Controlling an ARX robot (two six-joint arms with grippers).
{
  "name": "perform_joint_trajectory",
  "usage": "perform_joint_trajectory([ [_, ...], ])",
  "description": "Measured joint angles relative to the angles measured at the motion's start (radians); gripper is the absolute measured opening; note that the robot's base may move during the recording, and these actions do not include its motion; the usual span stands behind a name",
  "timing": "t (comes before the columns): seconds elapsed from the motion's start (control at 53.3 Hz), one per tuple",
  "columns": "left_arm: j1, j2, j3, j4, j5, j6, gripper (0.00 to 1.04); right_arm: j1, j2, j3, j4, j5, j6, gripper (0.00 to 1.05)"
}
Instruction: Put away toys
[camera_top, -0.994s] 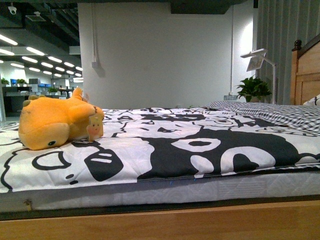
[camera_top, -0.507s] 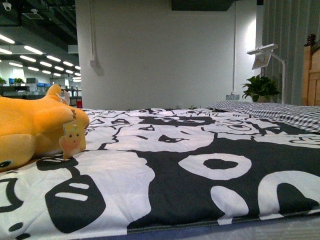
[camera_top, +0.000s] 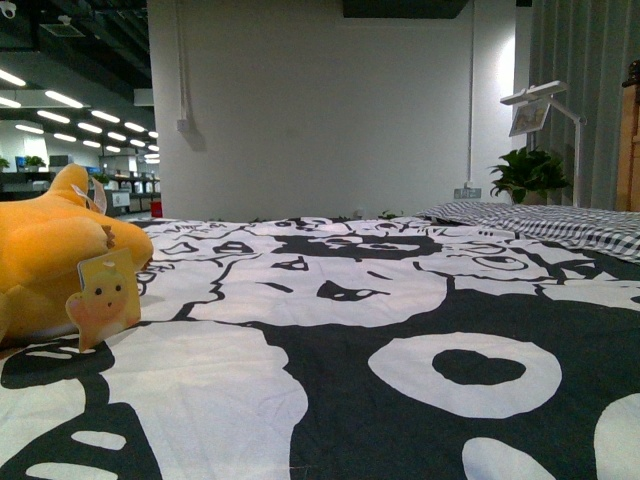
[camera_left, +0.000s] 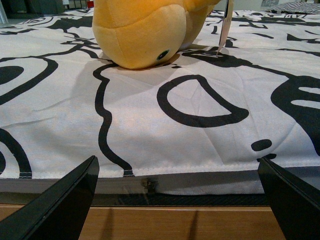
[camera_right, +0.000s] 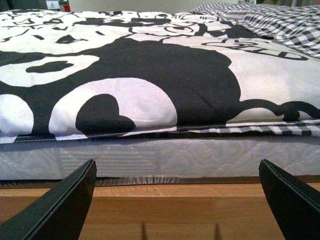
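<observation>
An orange-yellow plush toy (camera_top: 45, 265) lies on the bed's black-and-white sheet (camera_top: 350, 330) at the far left of the front view, with a paper tag (camera_top: 105, 297) hanging from it. In the left wrist view the toy (camera_left: 145, 30) lies on the sheet ahead of my left gripper (camera_left: 177, 200), which is open and empty at the bed's near edge. My right gripper (camera_right: 177, 200) is open and empty, facing the mattress side (camera_right: 160, 157) further right. Neither arm shows in the front view.
A wooden bed frame rail (camera_right: 160, 210) runs below the mattress in both wrist views (camera_left: 170, 222). A checked pillow area (camera_top: 560, 220) lies at the bed's far right. A potted plant (camera_top: 530, 175) and a lamp (camera_top: 545, 105) stand behind it.
The front view has moved closer to the bed and risen over it. The toy has shifted toward the left edge and looks larger. The bed frame has dropped out of the front view.
</observation>
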Motion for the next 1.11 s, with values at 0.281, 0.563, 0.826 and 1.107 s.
perform_joint_trajectory([
  [0.281, 0.0, 0.0, 0.0, 0.0, 0.002, 0.0, 0.98, 0.0, 0.0, 0.0, 0.0, 0.003, 0.0, 0.98],
  [0.563, 0.0, -0.002, 0.0, -0.001, 0.0, 0.0, 0.98, 0.0, 0.0, 0.0, 0.0, 0.002, 0.0, 0.98],
  [0.826, -0.001, -0.002, 0.0, -0.001, -0.001, 0.0, 0.98, 0.0, 0.001, 0.0, 0.0, 0.0, 0.0, 0.98],
  [1.107, -0.002, -0.002, 0.0, -0.002, -0.003, 0.0, 0.98, -0.001, 0.0, 0.0, 0.0, -0.006, 0.0, 0.98],
])
